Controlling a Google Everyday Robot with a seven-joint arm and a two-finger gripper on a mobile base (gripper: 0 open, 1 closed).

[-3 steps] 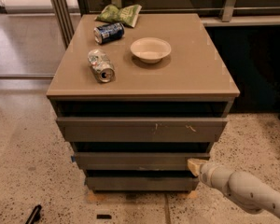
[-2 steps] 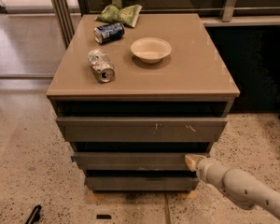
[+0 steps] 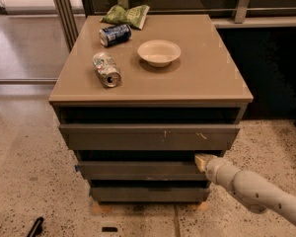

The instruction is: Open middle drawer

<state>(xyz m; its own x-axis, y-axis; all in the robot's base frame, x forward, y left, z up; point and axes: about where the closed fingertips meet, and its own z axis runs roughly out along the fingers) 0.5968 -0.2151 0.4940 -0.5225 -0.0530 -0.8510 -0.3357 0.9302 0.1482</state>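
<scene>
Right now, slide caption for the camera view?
Gripper at the upper right corner of the middle drawer; a bowl on the cabinet top.

Dim, perhaps overhead-lit; tool (image 3: 201,161) low right.

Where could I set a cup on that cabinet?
Right of the bowl and along the front edge is bare. Left side is crowded: bag, blue can, silver can. The end effector is at the right end of the middle drawer.

Cabinet top (image 3: 207,78): bowl (image 3: 159,52) right of centre-rear; front can (image 3: 106,69) lying left of it, nearer the front; rear can (image 3: 114,34) lying behind that; bag (image 3: 126,15) at the back edge. Below: upper drawer (image 3: 148,137), middle drawer (image 3: 138,170), lowest drawer (image 3: 148,194), stacked. Gripper (image 3: 201,161): at the middle drawer's right end, top edge.
</scene>
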